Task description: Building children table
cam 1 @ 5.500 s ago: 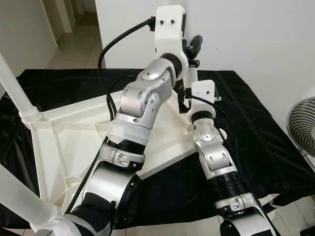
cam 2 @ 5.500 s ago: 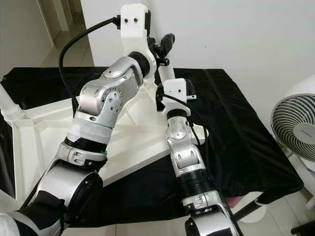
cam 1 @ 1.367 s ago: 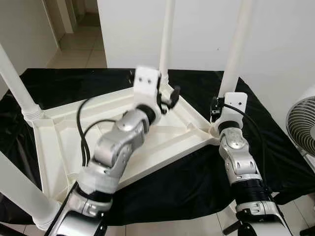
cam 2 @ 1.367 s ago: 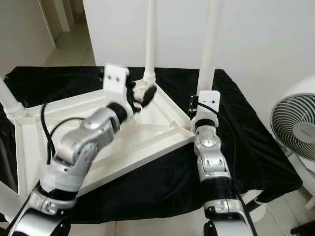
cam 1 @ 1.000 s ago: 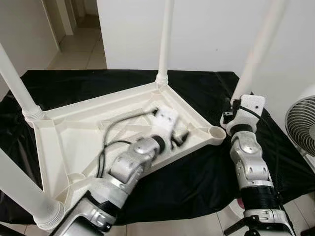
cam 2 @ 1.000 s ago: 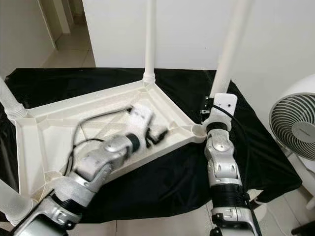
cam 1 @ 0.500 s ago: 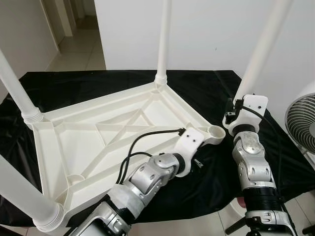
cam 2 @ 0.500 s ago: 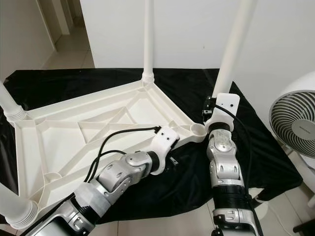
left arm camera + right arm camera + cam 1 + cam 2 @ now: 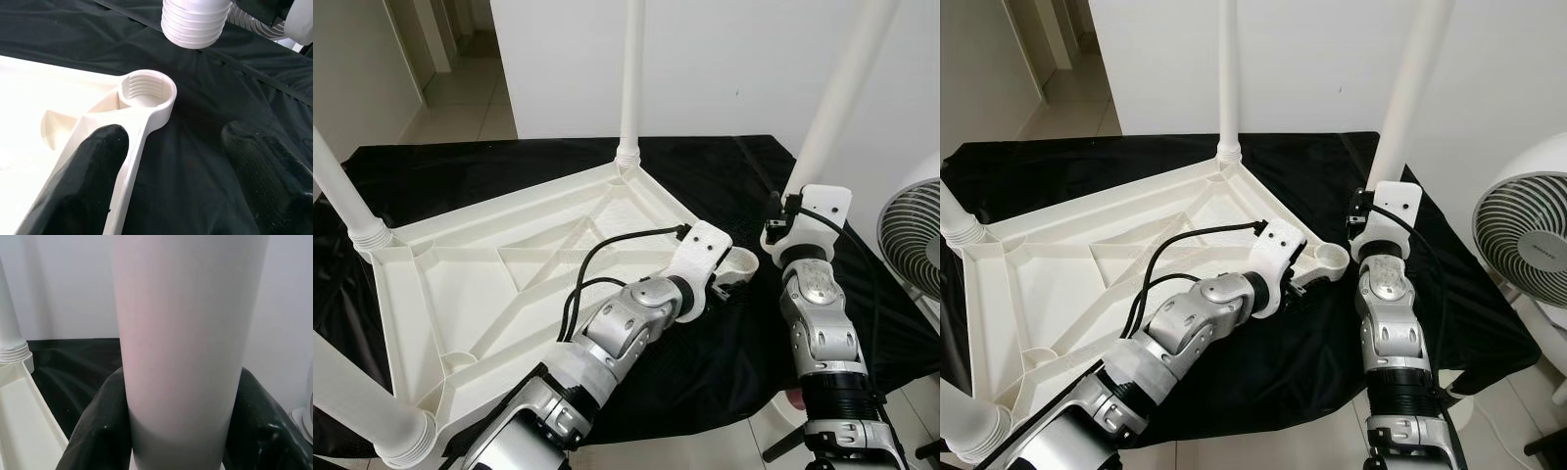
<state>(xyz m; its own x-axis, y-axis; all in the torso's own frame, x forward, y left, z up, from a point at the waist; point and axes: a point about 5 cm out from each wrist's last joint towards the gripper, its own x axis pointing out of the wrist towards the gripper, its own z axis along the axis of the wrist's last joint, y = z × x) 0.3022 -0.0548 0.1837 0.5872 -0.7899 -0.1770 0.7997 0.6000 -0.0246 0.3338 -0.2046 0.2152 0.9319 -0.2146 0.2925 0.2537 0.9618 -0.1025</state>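
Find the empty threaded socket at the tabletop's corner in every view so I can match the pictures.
Left eye view: the socket sits right of centre, just past the left gripper's wrist.
Right eye view: it sits centre-right, beside the right arm.
Left wrist view: it lies upper middle, beyond the open fingers.
Right wrist view: not in it.
Shared landmark: the loose white leg in the right gripper, its threaded end above the socket.

Head stereo pair above, one close camera on each wrist.
Looking forward and down from the head onto the same upturned white table top [image 9: 489,284]; left wrist close over its threaded corner socket [image 9: 148,90]; right wrist pressed against the white table leg [image 9: 186,342].
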